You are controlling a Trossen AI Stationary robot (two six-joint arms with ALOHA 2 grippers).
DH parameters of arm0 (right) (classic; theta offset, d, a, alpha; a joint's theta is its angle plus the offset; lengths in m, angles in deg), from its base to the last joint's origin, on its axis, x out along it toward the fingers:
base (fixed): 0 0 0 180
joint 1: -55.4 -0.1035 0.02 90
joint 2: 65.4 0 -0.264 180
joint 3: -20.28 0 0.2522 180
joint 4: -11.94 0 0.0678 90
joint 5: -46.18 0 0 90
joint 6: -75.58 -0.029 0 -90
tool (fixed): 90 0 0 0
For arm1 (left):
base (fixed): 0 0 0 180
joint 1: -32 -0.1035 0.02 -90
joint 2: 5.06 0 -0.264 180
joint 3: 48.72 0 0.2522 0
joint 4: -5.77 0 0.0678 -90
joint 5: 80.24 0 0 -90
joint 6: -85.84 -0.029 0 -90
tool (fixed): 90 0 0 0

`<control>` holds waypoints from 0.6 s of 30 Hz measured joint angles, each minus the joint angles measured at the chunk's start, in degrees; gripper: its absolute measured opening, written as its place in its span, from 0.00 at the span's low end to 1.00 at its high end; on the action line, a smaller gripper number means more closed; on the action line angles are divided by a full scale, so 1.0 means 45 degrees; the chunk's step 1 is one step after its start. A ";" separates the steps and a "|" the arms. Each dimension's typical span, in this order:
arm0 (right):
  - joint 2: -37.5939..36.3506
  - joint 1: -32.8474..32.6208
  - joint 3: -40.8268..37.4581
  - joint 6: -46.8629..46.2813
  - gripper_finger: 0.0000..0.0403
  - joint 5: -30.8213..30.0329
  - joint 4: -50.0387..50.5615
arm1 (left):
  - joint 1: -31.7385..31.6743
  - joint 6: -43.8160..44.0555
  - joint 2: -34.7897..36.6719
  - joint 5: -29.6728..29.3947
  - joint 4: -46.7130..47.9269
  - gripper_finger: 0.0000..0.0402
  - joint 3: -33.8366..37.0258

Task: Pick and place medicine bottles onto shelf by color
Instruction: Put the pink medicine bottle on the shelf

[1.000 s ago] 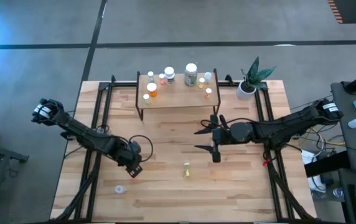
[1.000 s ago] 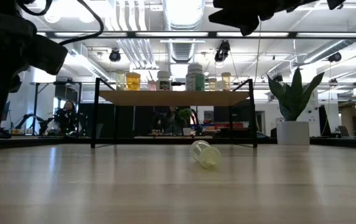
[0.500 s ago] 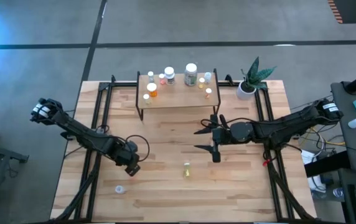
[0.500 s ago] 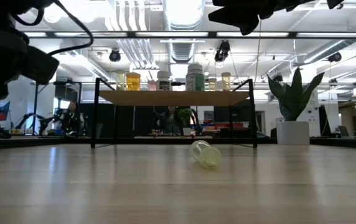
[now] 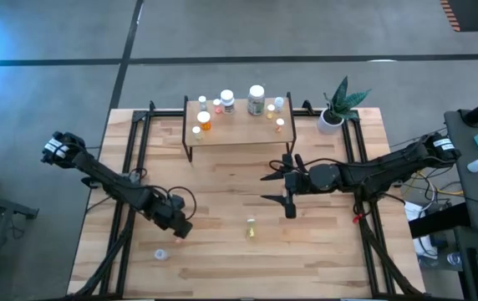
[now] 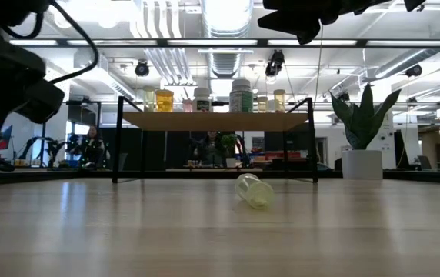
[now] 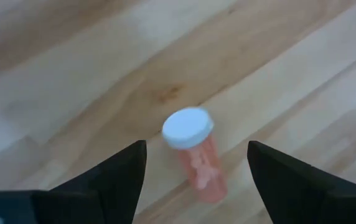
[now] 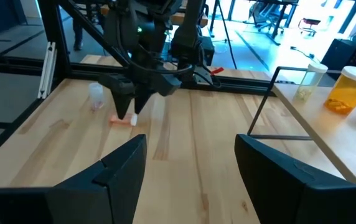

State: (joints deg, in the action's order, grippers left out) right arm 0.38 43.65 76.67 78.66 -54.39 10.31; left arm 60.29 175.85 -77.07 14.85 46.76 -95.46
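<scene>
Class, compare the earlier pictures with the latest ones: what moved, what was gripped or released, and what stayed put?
The left gripper slid toward the table's near-left corner and opened wide, now poised over the lying pink bottle, gripping nothing. The right gripper, the yellow bottle and the bottles on the shelf stayed put.

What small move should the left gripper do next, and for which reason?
Probably lower the left gripper straight down around the pink bottle. The bottle lies on its side on the table, untouched, between the open fingers, so only descent remains before closing. The right gripper waits near mid-table.
</scene>
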 joint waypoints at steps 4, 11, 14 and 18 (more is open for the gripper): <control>0.0001 0.0000 0.0000 0.0137 0.58 0.0000 0.0027 | 0.0273 0.0751 -0.0005 0.0087 0.0014 0.65 0.0166; 0.0005 0.0005 -0.0005 0.0222 0.58 -0.0004 0.0027 | 0.0678 0.1911 -0.0291 0.0095 -0.0381 0.65 0.0103; 0.0005 0.0005 -0.0010 0.0247 0.58 -0.0005 0.0019 | 0.1025 0.1938 -0.1139 0.0034 -0.0207 0.62 -0.0194; 0.0005 0.0005 -0.0010 0.0263 0.58 -0.0005 0.0024 | 0.1134 0.1898 -0.2309 -0.0007 0.0235 0.59 -0.0771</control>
State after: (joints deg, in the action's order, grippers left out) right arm 0.40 43.68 76.63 79.84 -54.41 10.42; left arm 65.39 184.39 -87.46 14.82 47.82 -98.93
